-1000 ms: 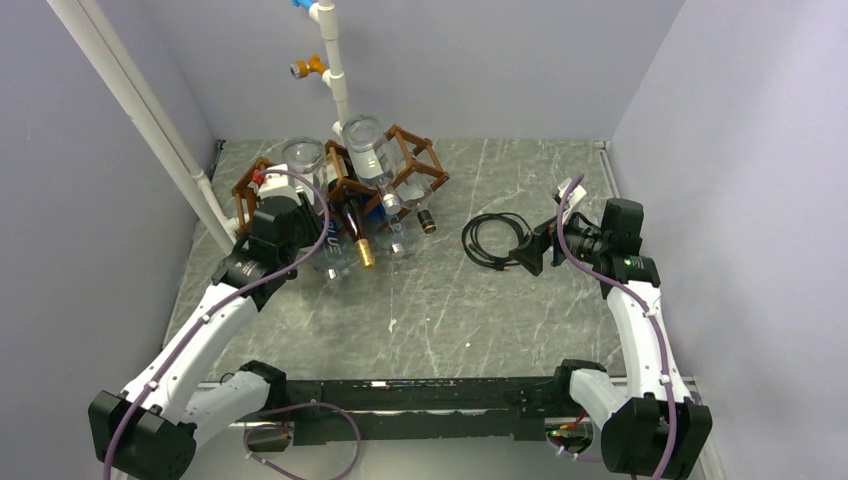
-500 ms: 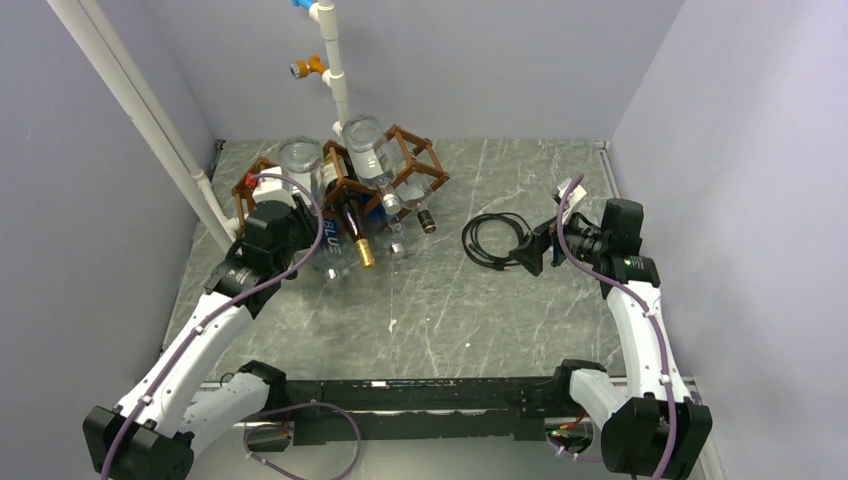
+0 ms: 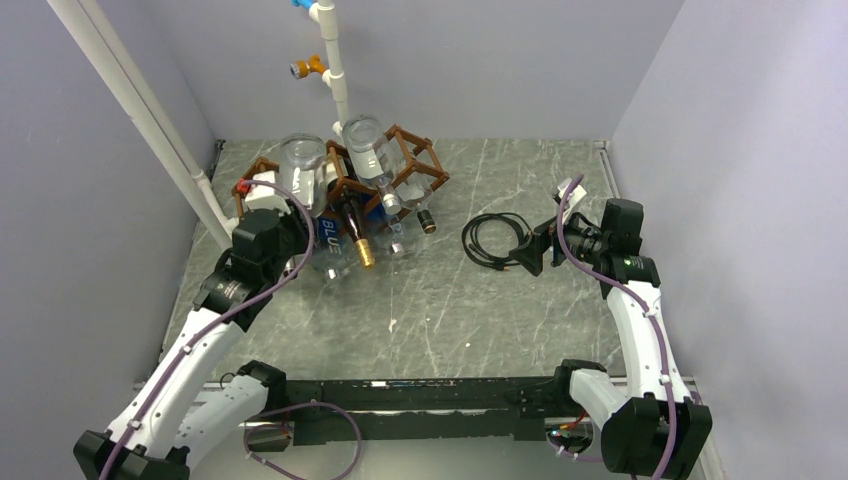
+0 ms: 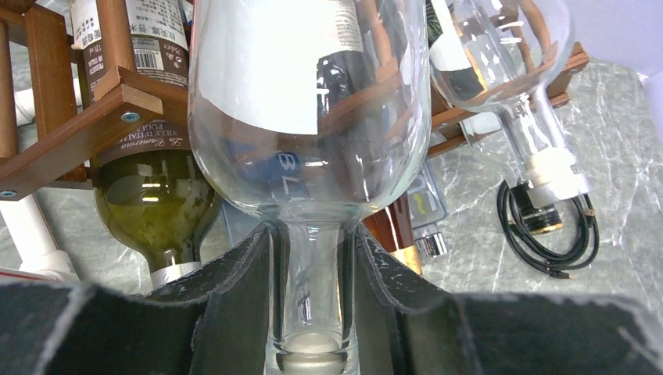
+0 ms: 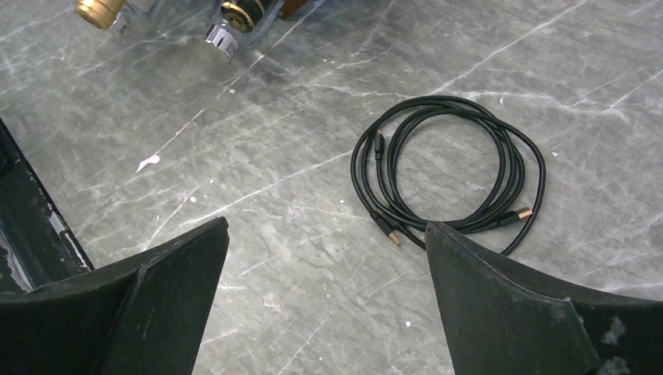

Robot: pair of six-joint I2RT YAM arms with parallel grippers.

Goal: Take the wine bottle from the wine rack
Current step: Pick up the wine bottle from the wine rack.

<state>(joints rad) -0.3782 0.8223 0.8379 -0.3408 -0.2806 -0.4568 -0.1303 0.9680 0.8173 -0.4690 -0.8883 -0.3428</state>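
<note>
Veined marble tabletop (image 3: 480, 300) bears lattice wine rack (image 4: 70, 137), clear wine bottle (image 4: 305, 117).

You see clear, glossy glass in the wine bottle (image 4: 305, 117), smooth varnished brown wood in the wine rack (image 4: 78, 133), and matt black, rough-edged pads (image 4: 227, 312) on your left gripper (image 4: 313, 262). The table (image 5: 313, 101) looks like polished grey marble, perhaps laminate.

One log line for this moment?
left gripper: shut on clear wine bottle neck, at wine rack | right gripper: open, near black cable
</note>
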